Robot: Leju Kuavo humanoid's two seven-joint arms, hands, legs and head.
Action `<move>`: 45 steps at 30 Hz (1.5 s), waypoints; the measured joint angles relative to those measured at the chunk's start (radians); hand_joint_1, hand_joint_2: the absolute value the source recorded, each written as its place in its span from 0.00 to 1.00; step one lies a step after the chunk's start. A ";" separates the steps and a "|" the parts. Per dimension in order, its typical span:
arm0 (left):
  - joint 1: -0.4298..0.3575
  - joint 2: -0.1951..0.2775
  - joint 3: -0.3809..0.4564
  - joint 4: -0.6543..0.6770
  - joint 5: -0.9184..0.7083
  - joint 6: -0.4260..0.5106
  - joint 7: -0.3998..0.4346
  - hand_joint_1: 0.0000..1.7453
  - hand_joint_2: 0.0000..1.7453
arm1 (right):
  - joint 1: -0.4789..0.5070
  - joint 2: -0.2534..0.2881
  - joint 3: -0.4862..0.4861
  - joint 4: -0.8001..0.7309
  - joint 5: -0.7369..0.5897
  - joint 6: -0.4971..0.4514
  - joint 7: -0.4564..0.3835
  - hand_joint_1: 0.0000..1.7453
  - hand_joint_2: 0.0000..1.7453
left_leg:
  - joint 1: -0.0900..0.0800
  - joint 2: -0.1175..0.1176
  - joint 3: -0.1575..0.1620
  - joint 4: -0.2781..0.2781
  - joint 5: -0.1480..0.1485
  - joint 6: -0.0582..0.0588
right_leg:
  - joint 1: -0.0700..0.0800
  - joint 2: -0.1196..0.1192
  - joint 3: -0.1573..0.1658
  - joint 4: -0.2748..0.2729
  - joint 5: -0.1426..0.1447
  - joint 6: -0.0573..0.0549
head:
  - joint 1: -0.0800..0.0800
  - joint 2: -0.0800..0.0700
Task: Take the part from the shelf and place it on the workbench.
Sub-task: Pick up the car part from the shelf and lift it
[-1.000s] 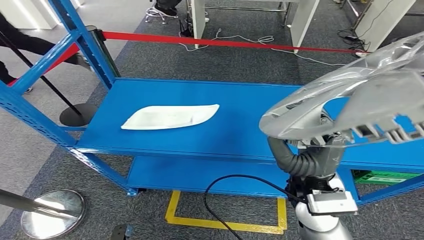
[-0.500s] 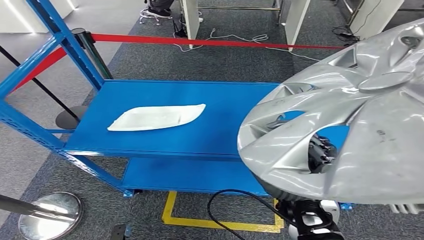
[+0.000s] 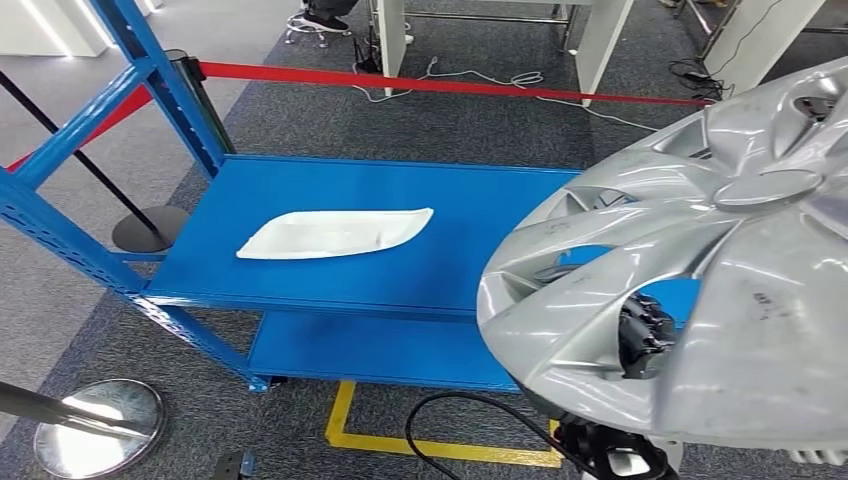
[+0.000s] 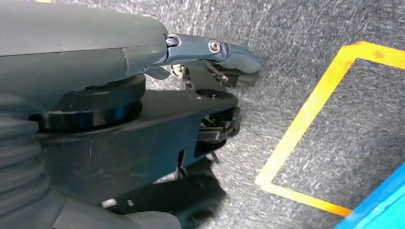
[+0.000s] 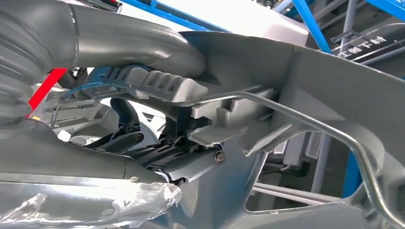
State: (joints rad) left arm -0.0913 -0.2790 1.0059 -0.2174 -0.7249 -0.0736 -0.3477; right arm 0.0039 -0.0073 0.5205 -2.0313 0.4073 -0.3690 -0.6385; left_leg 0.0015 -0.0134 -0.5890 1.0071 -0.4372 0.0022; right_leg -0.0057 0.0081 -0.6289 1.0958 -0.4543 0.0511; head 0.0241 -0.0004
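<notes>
Since 1 second ago, the silver plastic wheel cover (image 3: 700, 290) has swung up close before the head camera. The right hand (image 5: 157, 119) grips its ribbed back edge, clear of the blue metal shelf (image 3: 330, 290); the left hand (image 4: 210, 86) hangs over carpet, open and empty. Carrying is underway; next comes turning toward the workbench. A white moulded panel (image 3: 335, 233) lies beyond.

Bright, even overhead light; soft glare on the silver wheel cover (image 3: 700, 290); the left wrist view is slightly blurred up close.
</notes>
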 joint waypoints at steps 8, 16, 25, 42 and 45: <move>0.000 0.001 0.026 0.000 0.015 0.002 0.001 0.00 1.00 | 0.052 0.003 -0.002 0.004 -0.091 -0.028 0.045 1.00 1.00 | -0.001 0.002 -0.063 0.132 -0.081 -0.038 | -0.002 0.002 0.025 -0.056 0.014 -0.045 | -0.009 0.000; -0.001 0.001 0.048 0.000 0.028 0.001 0.006 0.00 1.00 | 0.083 0.036 -0.018 0.014 -0.049 -0.130 0.045 1.00 1.00 | -0.005 0.002 -0.014 0.031 -0.001 -0.016 | 0.003 0.007 0.024 -0.053 0.013 -0.040 | -0.010 0.000; 0.001 -0.004 0.049 0.000 0.010 -0.001 0.015 0.00 1.00 | 0.081 0.036 -0.017 0.018 0.022 -0.147 0.048 1.00 1.00 | -0.001 0.002 0.006 -0.018 0.009 0.010 | 0.000 0.000 -0.089 0.184 -0.108 0.004 | -0.002 0.000; -0.001 0.001 0.054 0.000 0.003 0.006 0.059 0.00 1.00 | 0.075 0.036 -0.009 0.049 0.017 -0.123 0.091 1.00 1.00 | -0.002 0.000 -0.095 0.269 -0.157 -0.039 | -0.004 -0.001 -0.017 -0.055 0.054 -0.047 | -0.010 0.000; -0.003 0.001 0.053 0.000 0.003 0.006 0.060 0.00 1.00 | 0.074 0.036 -0.009 0.051 0.017 -0.122 0.091 1.00 1.00 | -0.003 0.000 0.024 0.096 -0.093 -0.027 | -0.001 0.001 -0.038 -0.054 0.076 -0.040 | -0.011 0.000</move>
State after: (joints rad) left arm -0.0945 -0.2778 1.0593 -0.2178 -0.7218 -0.0675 -0.2874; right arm 0.0784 0.0282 0.5117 -1.9806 0.4238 -0.4913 -0.5478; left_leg -0.0012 -0.0131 -0.5654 1.1028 -0.5301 -0.0245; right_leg -0.0071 0.0091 -0.6666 1.0414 -0.3788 0.0111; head 0.0135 -0.0004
